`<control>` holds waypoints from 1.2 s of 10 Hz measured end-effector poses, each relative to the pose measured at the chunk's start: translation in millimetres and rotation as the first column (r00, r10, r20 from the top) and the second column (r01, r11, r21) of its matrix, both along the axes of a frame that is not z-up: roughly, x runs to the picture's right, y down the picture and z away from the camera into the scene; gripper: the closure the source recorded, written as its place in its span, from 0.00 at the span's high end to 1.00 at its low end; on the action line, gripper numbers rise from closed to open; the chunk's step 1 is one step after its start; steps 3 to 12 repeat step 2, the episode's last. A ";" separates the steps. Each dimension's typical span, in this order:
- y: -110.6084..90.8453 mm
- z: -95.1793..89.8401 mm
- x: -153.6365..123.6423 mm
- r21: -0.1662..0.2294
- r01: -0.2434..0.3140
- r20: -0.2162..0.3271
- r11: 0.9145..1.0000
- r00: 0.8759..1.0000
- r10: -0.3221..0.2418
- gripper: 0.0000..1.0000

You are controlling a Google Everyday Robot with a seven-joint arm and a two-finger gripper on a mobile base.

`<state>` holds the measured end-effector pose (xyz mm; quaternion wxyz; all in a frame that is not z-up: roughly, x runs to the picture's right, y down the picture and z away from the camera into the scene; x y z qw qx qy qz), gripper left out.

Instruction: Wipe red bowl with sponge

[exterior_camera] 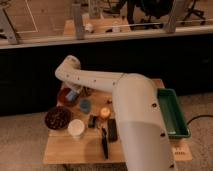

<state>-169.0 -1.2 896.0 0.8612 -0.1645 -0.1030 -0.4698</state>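
We see a small wooden table (75,147) standing on a grey speckled floor (22,145). Behind the table runs a long dark wall (30,75), low and almost black. Along its top sits a pale ledge (125,34), and grey posts (77,20) stand up from it. Past the posts we see a wooden floor (50,12) with white lines painted on it. At the far top right we spot the legs of a black office chair (150,7). The light is dim and warm

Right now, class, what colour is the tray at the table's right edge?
Green. The tray shows in the camera view; the claw is over the red bowl.
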 end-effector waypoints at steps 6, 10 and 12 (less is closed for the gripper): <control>-14.0 9.1 -3.4 0.013 -0.001 -0.013 1.000 1.000 0.001 0.00; -14.0 9.1 -3.4 0.013 -0.001 -0.013 1.000 1.000 0.001 0.00; -14.0 9.1 -3.4 0.013 -0.001 -0.013 1.000 1.000 0.001 0.00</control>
